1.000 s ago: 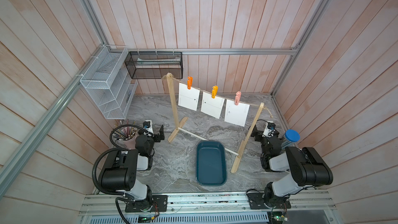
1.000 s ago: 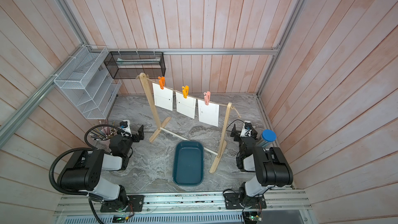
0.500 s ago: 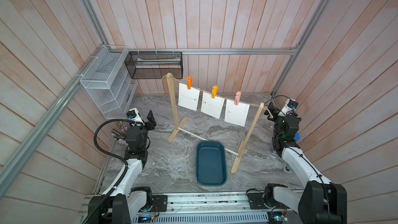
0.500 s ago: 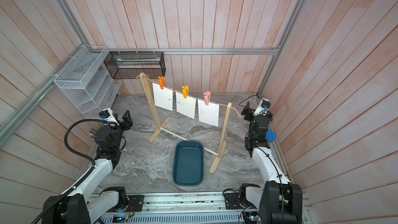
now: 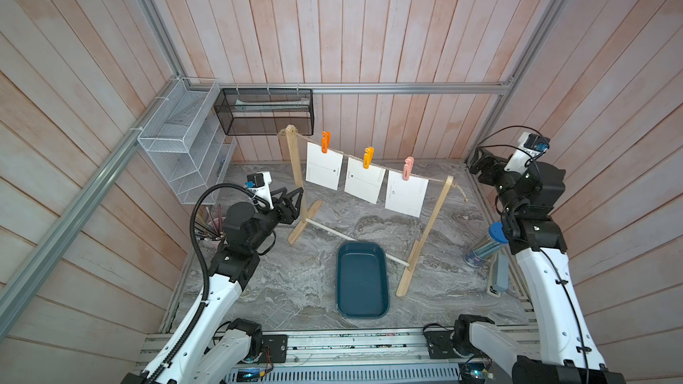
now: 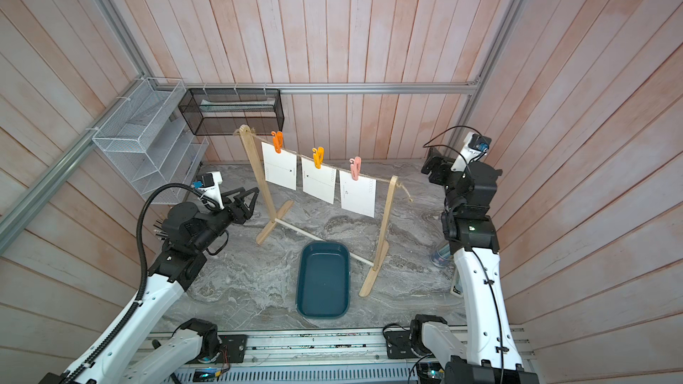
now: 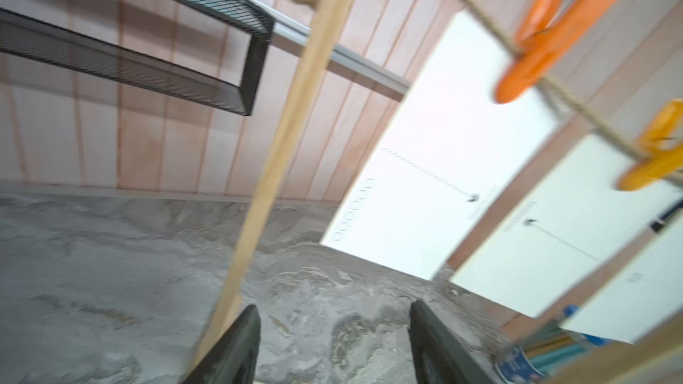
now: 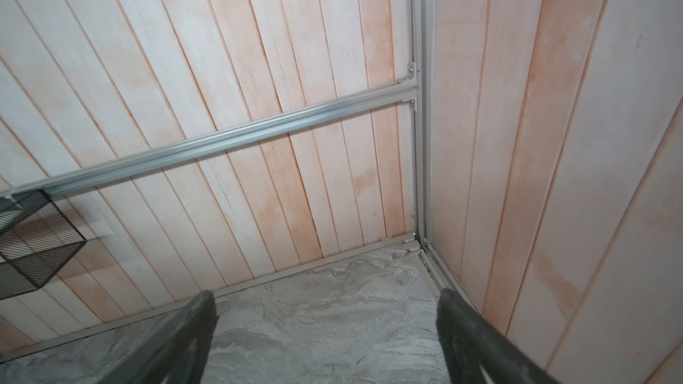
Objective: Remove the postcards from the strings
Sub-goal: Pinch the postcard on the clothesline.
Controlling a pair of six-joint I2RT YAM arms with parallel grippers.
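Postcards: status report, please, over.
Open and empty: left gripper beside the wooden post, right gripper facing the back corner. All three postcards pegged on the string. Post crowds the left gripper's line.

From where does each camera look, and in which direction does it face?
Top views: overhead, looking down on the rack; left gripper and right gripper show.
Left wrist: on left arm, facing the postcards and a wooden post; fingers show.
Right wrist: on right arm, facing the rear wall corner; fingers show.
Shared: left wrist and top views see the orange clothespin.
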